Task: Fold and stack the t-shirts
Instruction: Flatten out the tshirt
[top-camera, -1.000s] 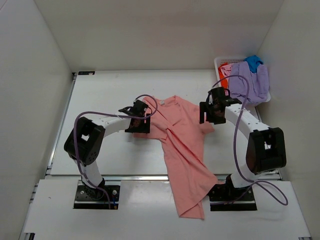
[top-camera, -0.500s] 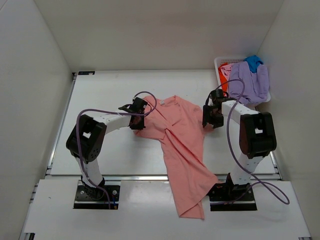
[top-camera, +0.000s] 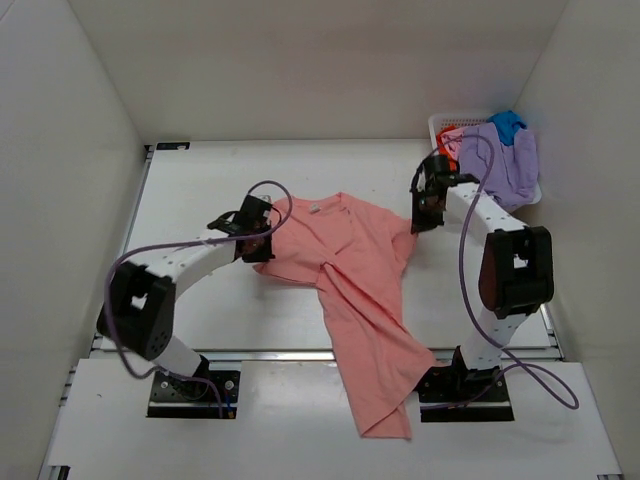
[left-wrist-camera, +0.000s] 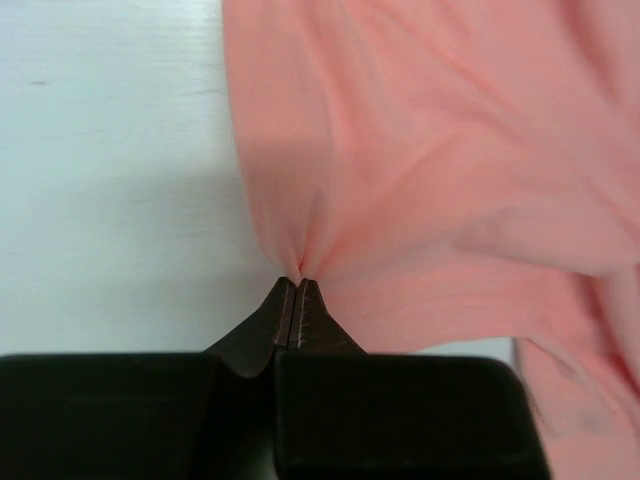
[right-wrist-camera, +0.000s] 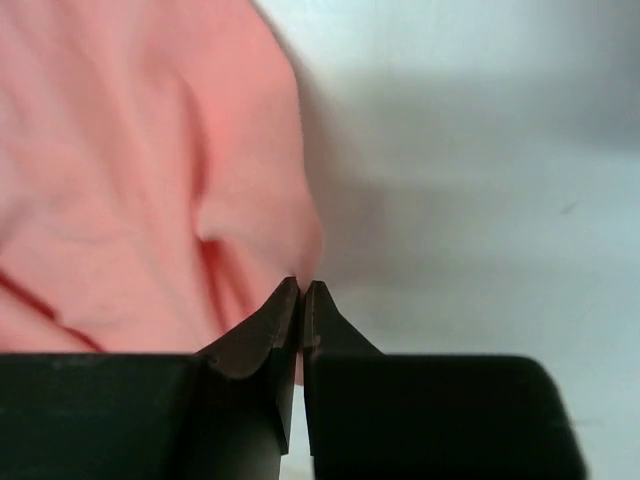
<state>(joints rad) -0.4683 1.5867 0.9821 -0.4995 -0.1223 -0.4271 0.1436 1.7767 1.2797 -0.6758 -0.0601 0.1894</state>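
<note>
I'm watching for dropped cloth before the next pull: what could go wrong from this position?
Both the left pincer and right pincer hold only a small tuck of the salmon-pink t-shirt at their tips, so it may slip. The shirt's hem trails over the near table edge beside the right arm base and could snag there.

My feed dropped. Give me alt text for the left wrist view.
The left gripper pinches a puckered fold at the edge of the salmon-pink t-shirt, fingers closed. Cloth fans up and right, with the white table on the left.
</note>
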